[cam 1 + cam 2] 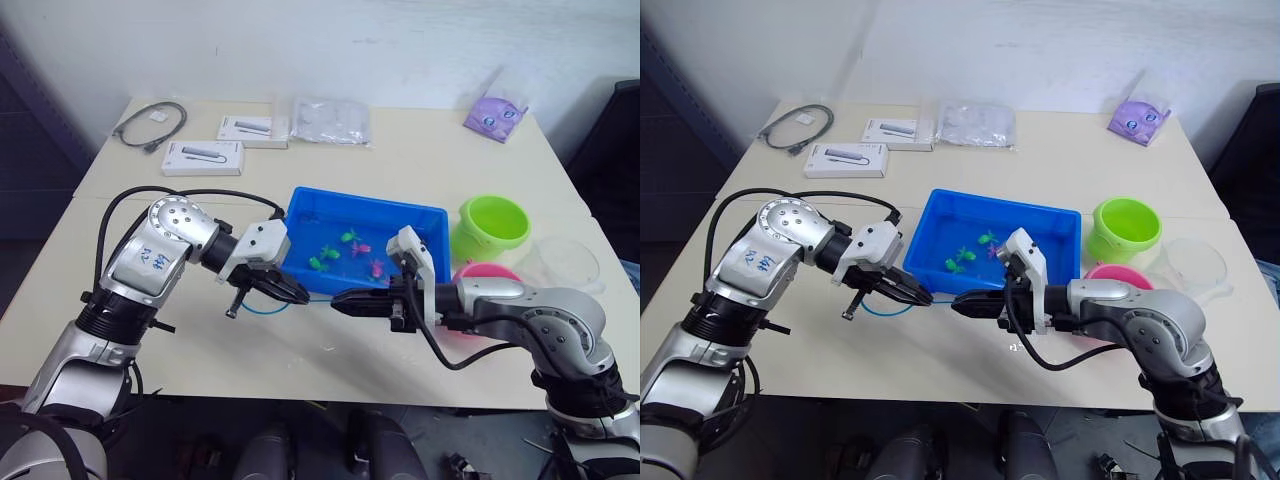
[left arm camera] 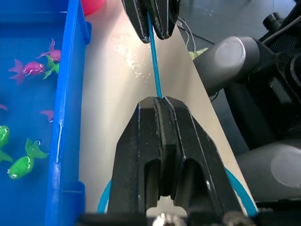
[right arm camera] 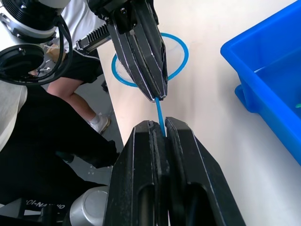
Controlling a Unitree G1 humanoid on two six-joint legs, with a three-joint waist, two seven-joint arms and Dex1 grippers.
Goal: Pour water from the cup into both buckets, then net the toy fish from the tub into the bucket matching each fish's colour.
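Gripping: my left gripper and right gripper both clench the net handle, tips facing, nearly meeting.
Hoop: under my left gripper, over the table.
Tub: just beyond both grippers, fish inside.
Buckets: beside my right arm.

Both grippers, left and right, meet tip to tip over the bench, beside the blue tub.

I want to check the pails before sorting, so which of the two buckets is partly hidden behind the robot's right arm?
The pink bucket: only its rim shows above the right forearm. The green bucket, just behind it beside the tub, is in full view.
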